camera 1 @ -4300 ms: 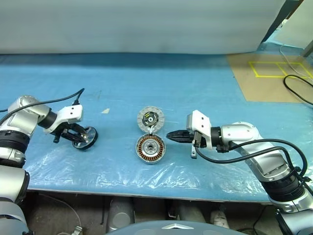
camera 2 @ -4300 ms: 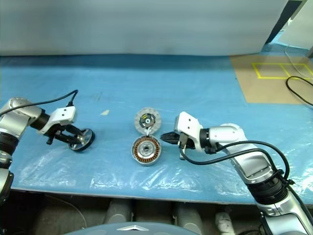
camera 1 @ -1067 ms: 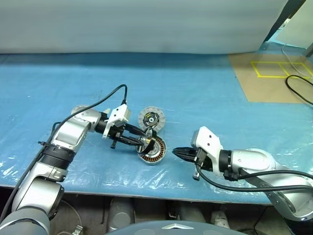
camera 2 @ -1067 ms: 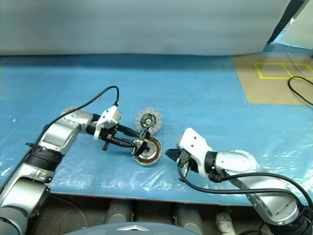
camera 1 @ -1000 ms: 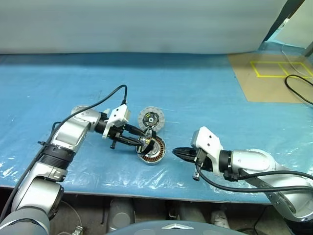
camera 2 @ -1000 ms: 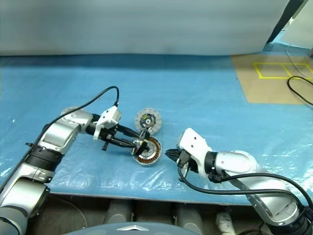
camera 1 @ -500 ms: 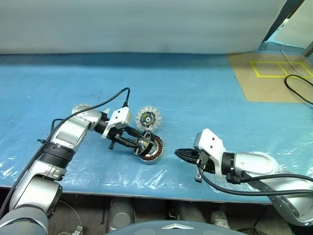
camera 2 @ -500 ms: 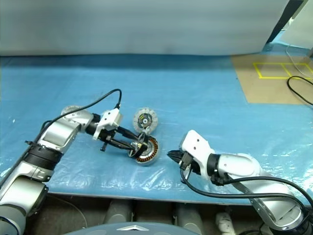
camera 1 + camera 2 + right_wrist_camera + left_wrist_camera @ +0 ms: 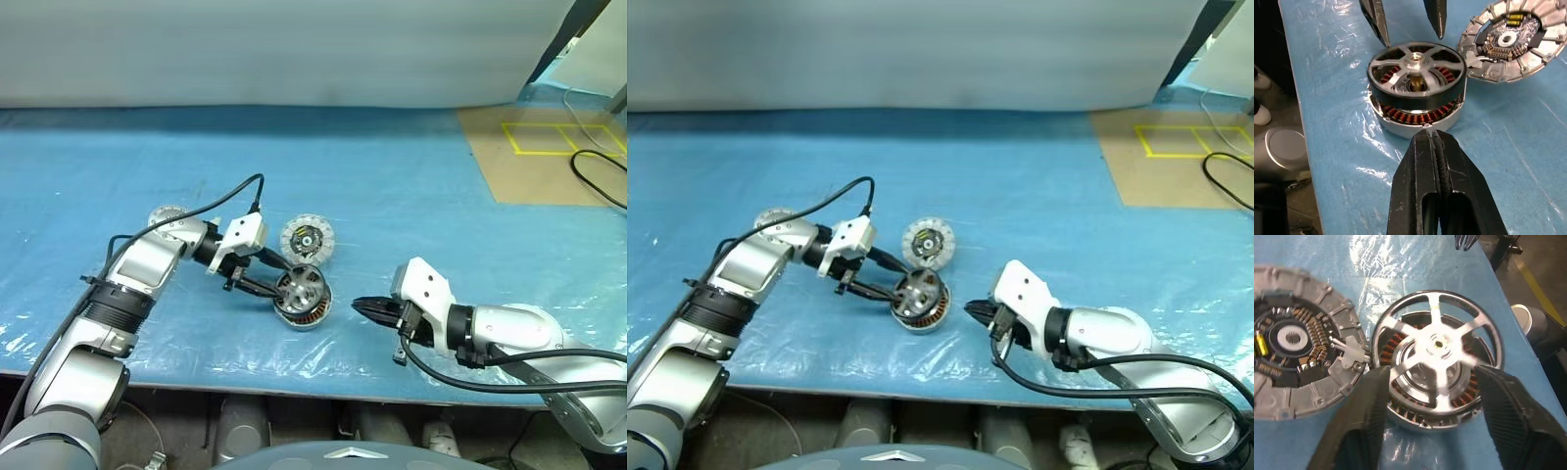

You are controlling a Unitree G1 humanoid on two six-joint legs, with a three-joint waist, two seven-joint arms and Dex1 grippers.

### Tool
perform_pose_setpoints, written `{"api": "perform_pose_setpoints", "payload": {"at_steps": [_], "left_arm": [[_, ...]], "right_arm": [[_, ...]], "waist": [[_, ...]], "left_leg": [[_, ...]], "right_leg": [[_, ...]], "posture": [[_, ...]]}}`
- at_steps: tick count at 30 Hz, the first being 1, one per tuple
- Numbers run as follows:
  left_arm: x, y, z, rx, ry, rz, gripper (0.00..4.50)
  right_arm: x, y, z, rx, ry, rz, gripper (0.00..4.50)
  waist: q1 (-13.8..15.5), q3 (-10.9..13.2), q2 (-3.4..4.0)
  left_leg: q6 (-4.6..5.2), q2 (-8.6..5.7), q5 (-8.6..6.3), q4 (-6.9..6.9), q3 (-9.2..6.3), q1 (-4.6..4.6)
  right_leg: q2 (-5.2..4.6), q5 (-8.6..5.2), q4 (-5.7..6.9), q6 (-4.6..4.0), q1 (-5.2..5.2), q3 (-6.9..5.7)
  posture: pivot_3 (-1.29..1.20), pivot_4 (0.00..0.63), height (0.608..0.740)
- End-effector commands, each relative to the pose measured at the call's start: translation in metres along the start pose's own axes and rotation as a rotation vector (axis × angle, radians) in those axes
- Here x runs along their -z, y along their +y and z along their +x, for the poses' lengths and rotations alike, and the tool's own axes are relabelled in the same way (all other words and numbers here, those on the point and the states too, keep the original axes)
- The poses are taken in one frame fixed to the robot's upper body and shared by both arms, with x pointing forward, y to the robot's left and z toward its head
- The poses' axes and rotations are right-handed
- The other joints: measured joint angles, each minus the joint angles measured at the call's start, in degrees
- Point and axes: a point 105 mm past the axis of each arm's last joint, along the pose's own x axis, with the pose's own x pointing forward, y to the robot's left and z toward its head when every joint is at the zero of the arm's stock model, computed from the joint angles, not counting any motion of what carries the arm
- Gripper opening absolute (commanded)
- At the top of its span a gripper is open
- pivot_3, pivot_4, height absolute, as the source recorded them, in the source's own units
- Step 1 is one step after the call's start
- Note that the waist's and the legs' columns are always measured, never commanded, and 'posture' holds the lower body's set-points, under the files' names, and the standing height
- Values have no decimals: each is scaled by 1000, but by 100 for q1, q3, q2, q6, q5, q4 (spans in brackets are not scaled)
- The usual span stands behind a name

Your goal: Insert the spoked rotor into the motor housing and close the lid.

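Observation:
The spoked rotor [image 9: 1417,66] lies on top of the motor housing [image 9: 1400,122]. Its black rim stands proud, with the copper windings showing beneath it. The lid [image 9: 307,238] lies flat, inner face up, joined to the housing's far rim. My left gripper [image 9: 283,285] is open, its fingertips at the rotor's left edge with a little space between. My right gripper [image 9: 359,305] is shut and empty, just right of the housing [image 9: 304,311], its closed fingertips [image 9: 1422,147] pointing at the housing's side.
The blue plastic-covered table [image 9: 411,176] has open room all round the motor. A brown board with yellow tape [image 9: 549,147] and a black cable [image 9: 598,181] lie at the far right. The table's front edge runs close behind my grippers.
My left gripper has opened and let go of the rotor, which was tilted between its fingers and now rests flat on the housing. The right gripper stays shut in place.

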Motion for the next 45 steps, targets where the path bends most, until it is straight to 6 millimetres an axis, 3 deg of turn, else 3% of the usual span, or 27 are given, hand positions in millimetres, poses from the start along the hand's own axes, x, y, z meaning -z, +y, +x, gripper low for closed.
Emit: {"api": "perform_pose_setpoints", "payload": {"at_steps": [1, 17, 21, 28, 36, 38, 40, 45], "left_arm": [[-14, 2, -9, -12, -26, 28, 2845], [-31, 1, -24, -99, -106, 34, 2845], [-35, -2, -33, -193, -214, 38, 2845], [-22, -19, -39, -396, -374, -58, 2845], [-5, -48, -28, -464, -415, -156, 2845], [0, -54, -25, -467, -407, -161, 2845], [5, -60, -24, -472, -414, -157, 2845], [15, -65, -22, -477, -371, -115, 2845]], "right_arm": [[-11, 3, -5, -3, -41, -42, 0], [-13, 3, -4, -17, -51, -51, 0], [-20, 1, -6, -10, -75, -83, 0], [-35, 10, -7, -78, -136, -95, 0], [-52, 32, -9, -232, -185, -153, 0], [-37, 8, -4, -238, -178, -127, 0], [-24, -27, 22, -230, -176, -112, 0], [-16, -56, 59, -221, -192, -107, 0]], "waist": [[-2, 0, 0], [-6, 0, 0], [-18, 0, 1], [-18, 0, 0], [-14, 1, 0], [-13, 0, 0], [-139, -5, -26], [-172, -1, -5]], "left_leg": [[0, -1, 0, 0, 0, 0], [0, -4, 0, 0, -2, -1], [0, -4, 0, -1, -2, -1], [0, -4, 0, -1, -2, -3], [3, -2, -1, 0, -3, 6], [3, -1, -2, -1, -3, 7], [5, 22, -3, -3, 0, 12], [10, 28, -3, 4, 1, 12]], "right_leg": [[0, 0, 0, 0, 0, 0], [-1, -1, 0, 2, 2, 1], [0, -1, 0, 2, 2, 2], [-1, -9, -2, -8, 1, 3], [-2, -39, -4, 21, 12, 1], [-2, -41, -7, 25, 13, 1], [-2, -42, -13, 26, 26, 3], [-3, -40, -4, 21, 29, -7]], "posture": [[0, 150, 740], [0, 150, 740], [0, 150, 740], [0, 150, 740], [0, 150, 740], [0, 150, 740], [0, 150, 740], [0, 150, 740]]}}
